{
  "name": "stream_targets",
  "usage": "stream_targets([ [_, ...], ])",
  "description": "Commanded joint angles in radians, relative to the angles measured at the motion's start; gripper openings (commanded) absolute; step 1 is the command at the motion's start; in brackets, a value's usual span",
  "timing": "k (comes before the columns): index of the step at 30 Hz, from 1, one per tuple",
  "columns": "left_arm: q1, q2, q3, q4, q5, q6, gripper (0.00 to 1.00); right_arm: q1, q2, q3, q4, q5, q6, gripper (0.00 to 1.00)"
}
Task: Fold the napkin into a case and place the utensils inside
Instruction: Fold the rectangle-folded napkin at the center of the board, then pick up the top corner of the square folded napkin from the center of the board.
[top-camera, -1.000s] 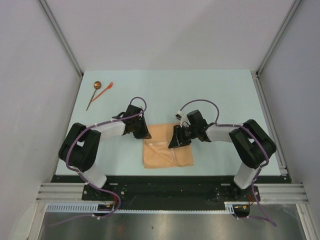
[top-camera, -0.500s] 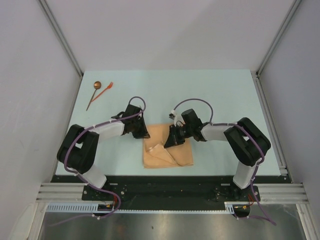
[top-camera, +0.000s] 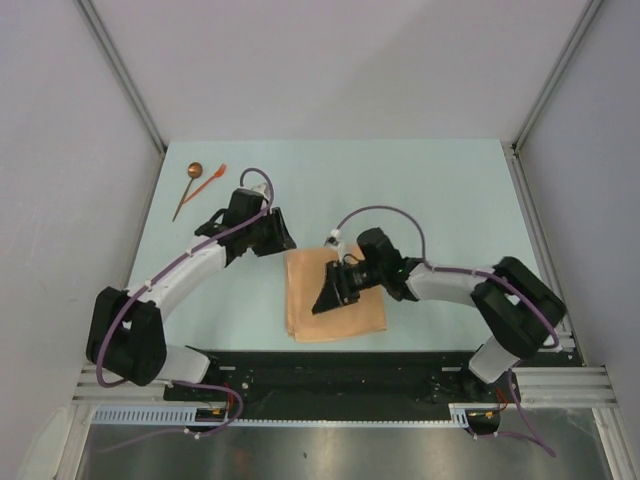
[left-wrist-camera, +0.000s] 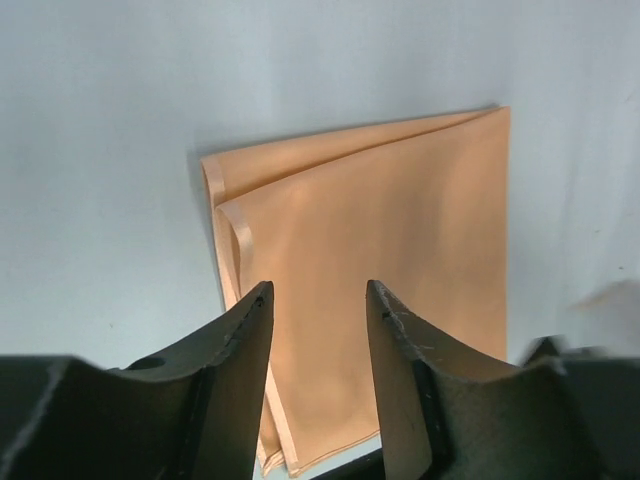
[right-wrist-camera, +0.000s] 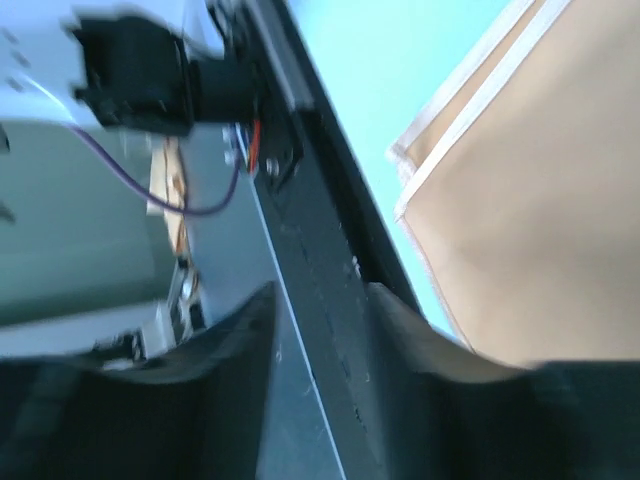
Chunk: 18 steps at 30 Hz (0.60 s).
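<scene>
Folded napkin (top-camera: 362, 318) lies flat at 6 o'clock on the tabletop (top-camera: 450, 190). Both open, empty: left fingers (left-wrist-camera: 245, 330) at its 11 o'clock corner, right fingers (right-wrist-camera: 240, 345) over it.

I work in a robotics lab test cell, not a home or a kitchen. My left arm (top-camera: 190, 268) and right arm (top-camera: 452, 284) are bolted to a black base plate (top-camera: 340, 372) beside an aluminium rail (top-camera: 560, 381). My pale blue table (top-camera: 450, 190) is boxed in by plain grey-white panels (top-camera: 330, 60) and slotted metal posts (top-camera: 120, 72). Purple cables (top-camera: 385, 211) loop bare along my links, and a brushed steel sheet (top-camera: 330, 450) lies in front.
</scene>
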Motion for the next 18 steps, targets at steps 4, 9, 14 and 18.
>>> stream_targets([
  [4,0.004,0.123,0.032,-0.058,-0.024,0.098,0.51,-0.188,-0.196,0.012,-0.303,0.173,-0.143,0.53],
  [9,0.003,0.195,0.069,-0.039,-0.055,0.099,0.39,-0.323,-0.236,-0.001,-0.383,0.265,-0.164,0.54],
  [14,0.004,0.272,0.112,-0.036,-0.059,0.101,0.31,-0.347,-0.264,0.001,-0.417,0.268,-0.2,0.54],
  [18,0.004,0.298,0.114,-0.026,-0.047,0.091,0.29,-0.359,-0.263,-0.024,-0.406,0.245,-0.209,0.53],
])
